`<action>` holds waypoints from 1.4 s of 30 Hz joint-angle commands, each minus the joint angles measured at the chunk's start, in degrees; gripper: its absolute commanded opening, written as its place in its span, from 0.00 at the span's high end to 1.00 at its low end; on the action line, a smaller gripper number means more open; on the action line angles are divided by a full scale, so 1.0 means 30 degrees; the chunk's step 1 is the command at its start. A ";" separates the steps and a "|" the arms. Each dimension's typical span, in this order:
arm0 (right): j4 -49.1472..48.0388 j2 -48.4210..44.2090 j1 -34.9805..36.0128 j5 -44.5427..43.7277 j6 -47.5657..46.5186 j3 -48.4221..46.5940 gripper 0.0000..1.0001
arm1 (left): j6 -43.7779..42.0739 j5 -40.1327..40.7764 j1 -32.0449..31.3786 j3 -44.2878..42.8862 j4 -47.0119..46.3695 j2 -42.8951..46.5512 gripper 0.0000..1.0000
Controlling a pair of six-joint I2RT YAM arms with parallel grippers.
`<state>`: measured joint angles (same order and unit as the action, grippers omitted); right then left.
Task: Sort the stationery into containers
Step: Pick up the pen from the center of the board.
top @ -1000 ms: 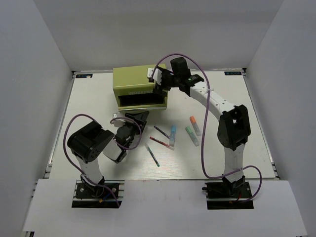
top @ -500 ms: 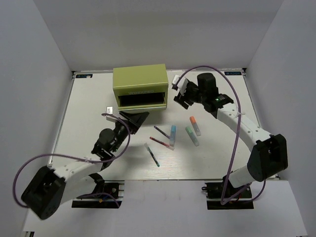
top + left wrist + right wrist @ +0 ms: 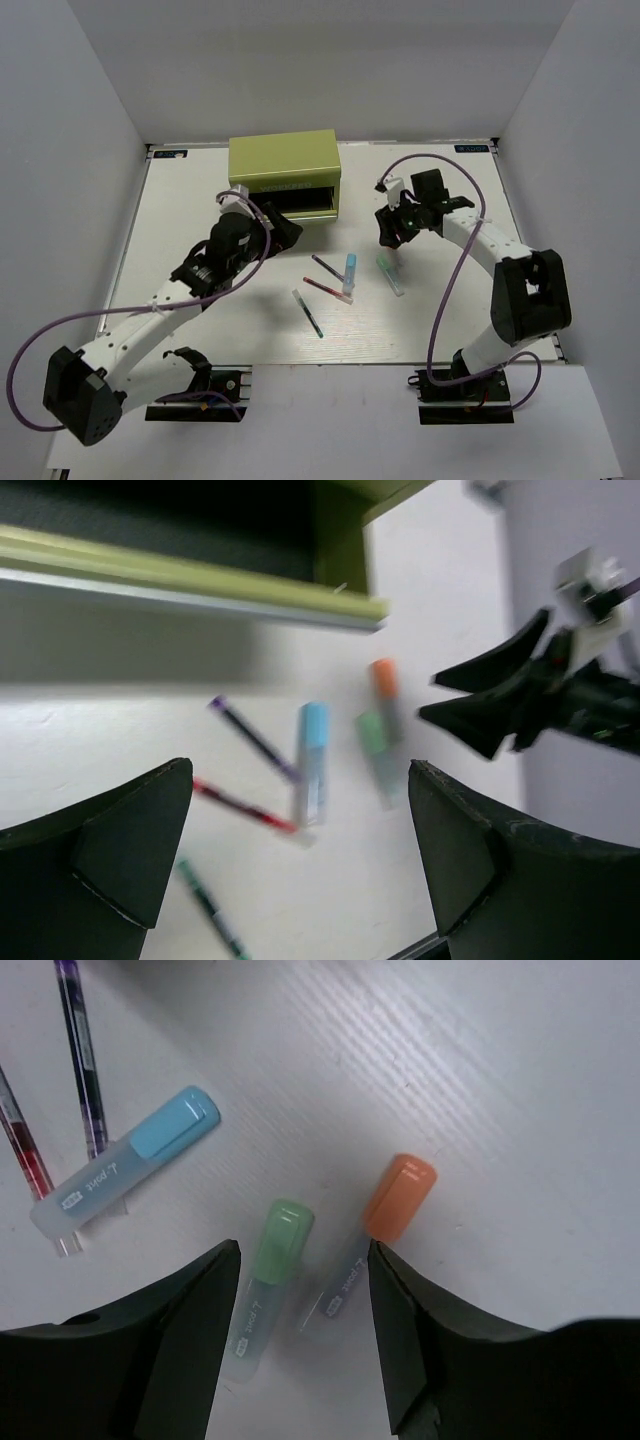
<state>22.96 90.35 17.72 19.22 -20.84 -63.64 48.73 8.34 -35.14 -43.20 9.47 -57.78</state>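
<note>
Right claw (image 3: 390,233) just beside the green highlighter (image 3: 390,274), left claw (image 3: 282,230) near the olive chest (image 3: 284,165).

Top ext. cam: high at near edge, looking down on whole table (image 3: 180,200). Left wrist cam: low, oblique, facing the tool chest (image 3: 200,575) front; right wrist cam: close, straight down. All 3 views share the light blue highlighter (image 3: 125,1175).

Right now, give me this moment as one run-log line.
left hand: open, empty, by tool chest | right hand: open, over orange highlighter and green highlighter | held: nothing | stationery: all on table
</note>
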 commanded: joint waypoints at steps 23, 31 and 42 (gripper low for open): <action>-0.1149 0.3839 -0.0426 -0.3419 0.2113 0.0763 0.37 | -0.2620 -0.1986 -0.0359 -0.0481 0.3757 -0.0953 0.01; -0.0945 0.4660 -0.0661 -0.3391 0.2142 0.0616 0.55 | -0.2796 -0.2602 -0.0359 -0.0864 0.3404 -0.1893 0.01; 0.3205 0.1090 -0.1013 0.5935 -0.4032 -0.1694 0.91 | -0.2796 -0.2985 -0.0359 0.0189 0.2496 -0.1190 0.01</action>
<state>25.98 100.82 14.48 21.54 -23.03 -63.35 40.97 0.69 -35.99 -43.44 18.81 -63.09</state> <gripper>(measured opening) 0.319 0.983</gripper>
